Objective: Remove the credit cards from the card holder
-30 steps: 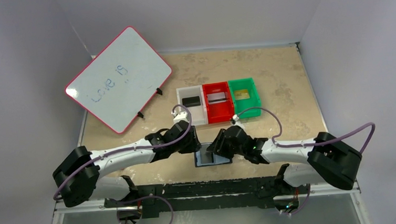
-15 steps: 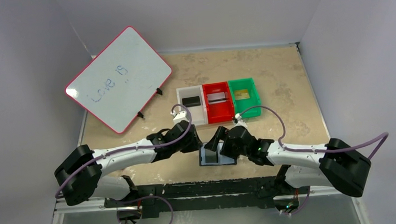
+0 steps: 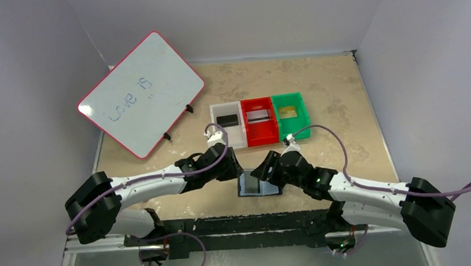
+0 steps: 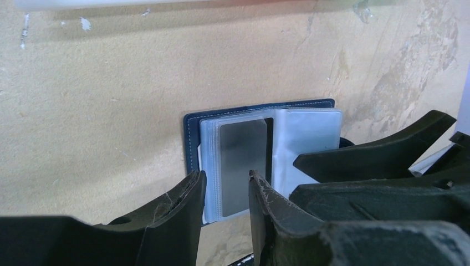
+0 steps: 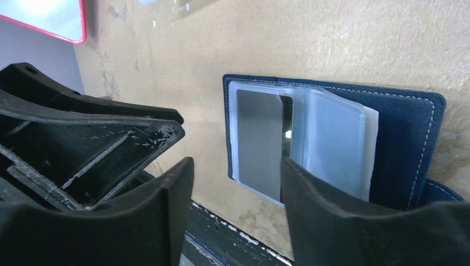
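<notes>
Left gripper (image 4: 224,191): jaws parted a little with bare gap between them, holding nothing; it hovers at the near-left edge of the holder.
Holder (image 3: 258,184): lies open and flat on the table (image 3: 337,94) between the two grippers, clear sleeves up.
Card (image 4: 244,163): one dark grey card sits in the left-hand clear sleeve; the sleeve beside it looks empty.
Right gripper (image 5: 235,183): jaws wide apart, nothing between them, poised over the holder's near edge.
Bins (image 3: 260,120): white, red and green, just behind the holder; each seems to hold one card already, so I judge this card the last one left.
How to do it well: pin the navy cover or the empty sleeves with one gripper so the holder cannot slide, then pinch only the card's exposed edge with the other and draw it out along the sleeve's open side; gripping plastic along with the card would likely lift the whole holder.
Wrist views add: the card, sleeve layers and jaw gaps, which the top view leaves a blur.
Top view adds: the bins, the whiteboard (image 3: 139,93) at far left, and how both arms converge.
</notes>
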{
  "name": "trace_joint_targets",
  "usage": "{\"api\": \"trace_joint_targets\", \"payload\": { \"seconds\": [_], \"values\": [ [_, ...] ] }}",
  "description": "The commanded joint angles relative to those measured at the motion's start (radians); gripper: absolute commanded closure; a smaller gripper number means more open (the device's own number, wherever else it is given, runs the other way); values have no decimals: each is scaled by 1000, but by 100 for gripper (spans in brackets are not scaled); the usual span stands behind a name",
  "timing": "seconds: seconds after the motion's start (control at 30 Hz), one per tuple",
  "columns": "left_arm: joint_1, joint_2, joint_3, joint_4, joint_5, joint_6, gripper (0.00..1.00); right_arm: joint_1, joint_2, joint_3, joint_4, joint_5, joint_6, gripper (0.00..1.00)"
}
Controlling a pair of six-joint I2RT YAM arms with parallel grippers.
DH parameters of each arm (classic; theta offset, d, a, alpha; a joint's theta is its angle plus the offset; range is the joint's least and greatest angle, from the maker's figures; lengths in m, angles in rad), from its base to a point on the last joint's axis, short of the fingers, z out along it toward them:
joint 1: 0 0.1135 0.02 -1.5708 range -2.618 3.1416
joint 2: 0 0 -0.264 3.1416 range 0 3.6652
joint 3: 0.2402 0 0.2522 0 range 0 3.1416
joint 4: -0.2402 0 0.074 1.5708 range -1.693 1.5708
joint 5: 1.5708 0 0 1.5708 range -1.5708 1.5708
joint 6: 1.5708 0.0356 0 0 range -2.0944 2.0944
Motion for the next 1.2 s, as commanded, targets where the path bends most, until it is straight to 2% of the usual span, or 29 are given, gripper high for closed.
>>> {"api": "trace_joint_targets", "payload": {
  "seconds": [0.0, 0.03, 0.23, 0.57, 0.73, 0.9, 1.07, 1.17],
  "values": [
    [-15, 21, 20, 66, 42, 9, 66, -3, -12, -27, 11, -17, -1, 45],
    [-19, 32, 25, 68, 53, 14, 66, -4, -8, -30, 11, -19, 7, 49],
    [-52, 101, 72, 69, 76, 30, 68, -14, 46, -31, 4, -30, 38, 54],
    [-79, 154, 93, 49, 40, 38, 70, -79, 167, -66, 146, -139, 19, 65],
    [-80, 186, 87, 33, 28, 44, 77, -88, 253, -71, 227, -194, 21, 77],
    [-83, 200, 91, -6, -8, 47, 81, -89, 332, -59, 295, -233, 19, 84],
    [-84, 195, 101, -93, -73, 50, 85, -89, 377, -52, 336, -253, 32, 84],
    [-85, 177, 95, -121, -96, 48, 86, -90, 381, -57, 350, -250, 45, 78]
  ]
}}
